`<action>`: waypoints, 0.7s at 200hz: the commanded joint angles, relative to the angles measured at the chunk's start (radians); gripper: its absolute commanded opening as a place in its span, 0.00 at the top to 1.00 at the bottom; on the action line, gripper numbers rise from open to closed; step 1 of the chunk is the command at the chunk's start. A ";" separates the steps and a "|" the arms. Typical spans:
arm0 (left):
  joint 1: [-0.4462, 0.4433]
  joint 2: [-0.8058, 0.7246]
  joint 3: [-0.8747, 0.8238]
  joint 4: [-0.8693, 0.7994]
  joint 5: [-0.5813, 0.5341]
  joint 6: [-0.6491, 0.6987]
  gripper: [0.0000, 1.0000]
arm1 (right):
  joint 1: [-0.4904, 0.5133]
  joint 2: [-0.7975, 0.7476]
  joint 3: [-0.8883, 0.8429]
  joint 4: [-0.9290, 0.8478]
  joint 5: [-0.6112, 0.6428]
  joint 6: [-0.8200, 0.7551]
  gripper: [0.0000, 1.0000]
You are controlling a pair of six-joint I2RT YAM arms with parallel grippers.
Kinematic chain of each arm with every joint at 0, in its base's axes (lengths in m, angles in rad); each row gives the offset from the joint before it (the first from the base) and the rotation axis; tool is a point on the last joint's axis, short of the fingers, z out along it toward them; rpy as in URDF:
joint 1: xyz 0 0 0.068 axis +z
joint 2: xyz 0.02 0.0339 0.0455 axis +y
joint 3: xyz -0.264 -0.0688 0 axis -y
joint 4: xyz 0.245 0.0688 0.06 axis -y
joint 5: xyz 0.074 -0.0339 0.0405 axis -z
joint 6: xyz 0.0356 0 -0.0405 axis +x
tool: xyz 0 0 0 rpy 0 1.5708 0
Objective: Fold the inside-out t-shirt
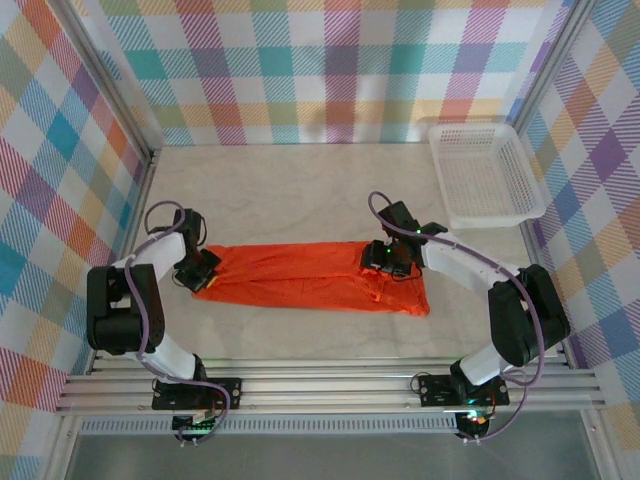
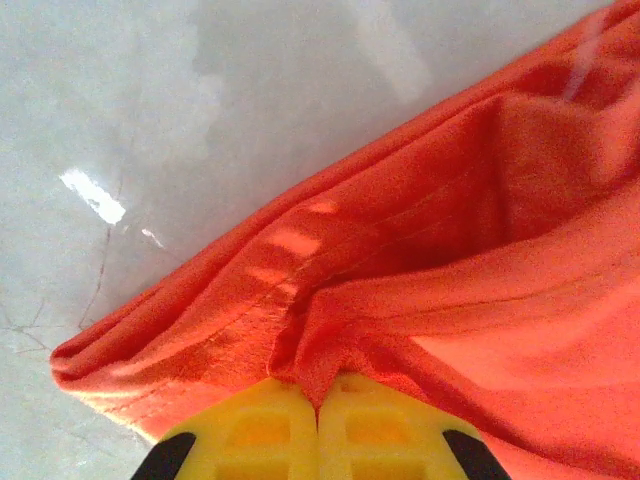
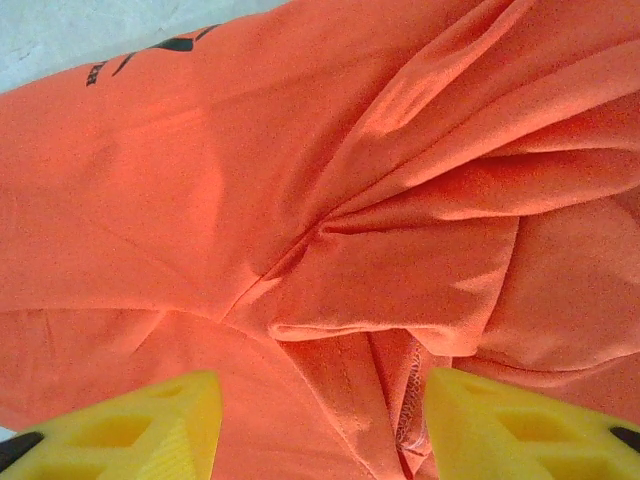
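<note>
Orange-red thin cloth, pinched at one end and straddled at the other.
Closest in, the left gripper (image 2: 318, 405) has its yellow fingers pressed together on a puckered tuck of the inside-out t-shirt (image 1: 310, 278) at its left hem. The right gripper (image 3: 320, 405) holds its fingers apart above the rumpled right end, a stitched fold lying loose between them. The shirt stretches as a long folded band across the pale marbled table (image 1: 300, 190). Beyond it, well apart, a white mesh basket (image 1: 485, 175) sits in the far right corner.

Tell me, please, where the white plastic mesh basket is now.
In the top view the white plastic mesh basket sits at the far right corner of the table, beyond the right gripper, apart from the orange-red fabric t-shirt.
</note>
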 commanded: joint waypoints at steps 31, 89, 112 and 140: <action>0.006 -0.047 0.193 -0.095 -0.030 0.042 1.00 | 0.005 0.000 -0.046 0.016 0.011 0.025 0.45; -0.067 0.188 0.512 -0.120 -0.055 0.157 1.00 | 0.005 -0.020 -0.035 0.006 0.028 0.021 0.44; -0.108 0.299 0.679 -0.153 -0.064 0.224 1.00 | 0.005 -0.008 -0.038 0.017 0.024 0.030 0.44; -0.168 0.347 0.755 -0.181 -0.131 0.265 1.00 | 0.005 0.024 -0.042 0.027 0.025 0.040 0.44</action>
